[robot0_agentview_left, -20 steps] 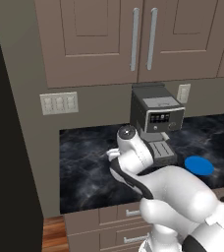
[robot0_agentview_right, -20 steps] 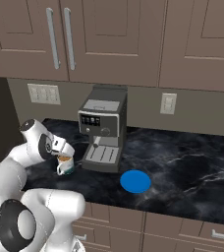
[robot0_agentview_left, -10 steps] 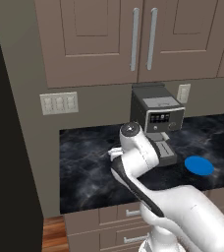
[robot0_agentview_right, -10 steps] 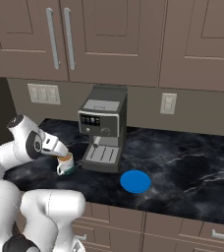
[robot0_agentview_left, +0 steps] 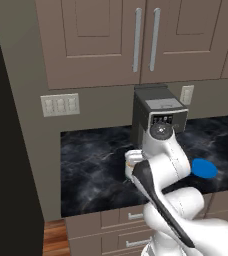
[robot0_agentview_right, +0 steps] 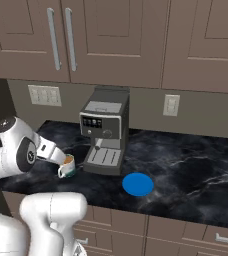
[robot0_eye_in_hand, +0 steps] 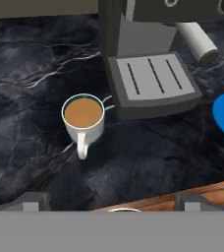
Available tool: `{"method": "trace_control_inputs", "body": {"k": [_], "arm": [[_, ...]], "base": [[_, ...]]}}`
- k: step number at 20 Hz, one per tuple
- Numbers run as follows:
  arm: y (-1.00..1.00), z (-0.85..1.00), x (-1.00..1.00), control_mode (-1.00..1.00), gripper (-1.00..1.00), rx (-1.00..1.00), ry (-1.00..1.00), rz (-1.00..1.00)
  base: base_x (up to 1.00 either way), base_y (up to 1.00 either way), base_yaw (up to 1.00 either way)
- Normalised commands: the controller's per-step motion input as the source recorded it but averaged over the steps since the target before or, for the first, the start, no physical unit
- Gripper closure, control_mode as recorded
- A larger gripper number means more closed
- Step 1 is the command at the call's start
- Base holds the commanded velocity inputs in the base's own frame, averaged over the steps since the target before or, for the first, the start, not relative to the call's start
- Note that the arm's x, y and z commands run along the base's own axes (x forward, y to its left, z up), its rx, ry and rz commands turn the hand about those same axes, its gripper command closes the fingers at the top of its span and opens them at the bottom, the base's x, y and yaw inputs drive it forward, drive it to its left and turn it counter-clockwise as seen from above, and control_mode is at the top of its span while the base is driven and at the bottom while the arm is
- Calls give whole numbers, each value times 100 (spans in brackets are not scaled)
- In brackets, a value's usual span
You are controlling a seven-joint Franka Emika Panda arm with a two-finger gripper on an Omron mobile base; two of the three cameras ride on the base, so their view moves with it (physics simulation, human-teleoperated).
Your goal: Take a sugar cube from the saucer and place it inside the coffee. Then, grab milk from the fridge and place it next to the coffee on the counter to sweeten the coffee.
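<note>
Coffee (robot0_eye_in_hand: pixel 84 118) stands at left centre of the hand view on the black counter (robot0_eye_in_hand: pixel 30 74), beside the coffee machine (robot0_eye_in_hand: pixel 148 64); claw (robot0_eye_in_hand: pixel 109 204) wide apart, empty; risk: a low swing toward the fridge could topple the full mug.

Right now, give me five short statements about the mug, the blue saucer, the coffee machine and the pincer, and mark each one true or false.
1. The mug holds tan-brown coffee. True.
2. The mug stands on the saucer. False: it stands on the counter, apart from the saucer.
3. The saucer carries a sugar cube. False: its blue top is bare.
4. The mug stands beside the coffee machine, not on its drip tray. True.
5. The pincer grips the mug's handle. False: its tips stand wide apart, clear of the mug.
</note>
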Motion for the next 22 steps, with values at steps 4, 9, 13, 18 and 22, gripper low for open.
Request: {"method": "trace_control_inputs", "body": {"k": [4, 9, 13, 18, 22], "arm": [[-85, 22, -58, -100, -100, 32, -19, 11], [-56, 8, -34, -100, -100, 23, -9, 6], [-6, 0, -8, -100, -100, 1, 0, 0], [0, 0, 0, -100, -100, 0, 0, 0], [0, 0, 0, 100, -100, 0, 0, 0]], "base": [[0, 0, 0], [0, 0, 0], [0, 0, 0], [0, 0, 0], [-4, 1, 0]]}}
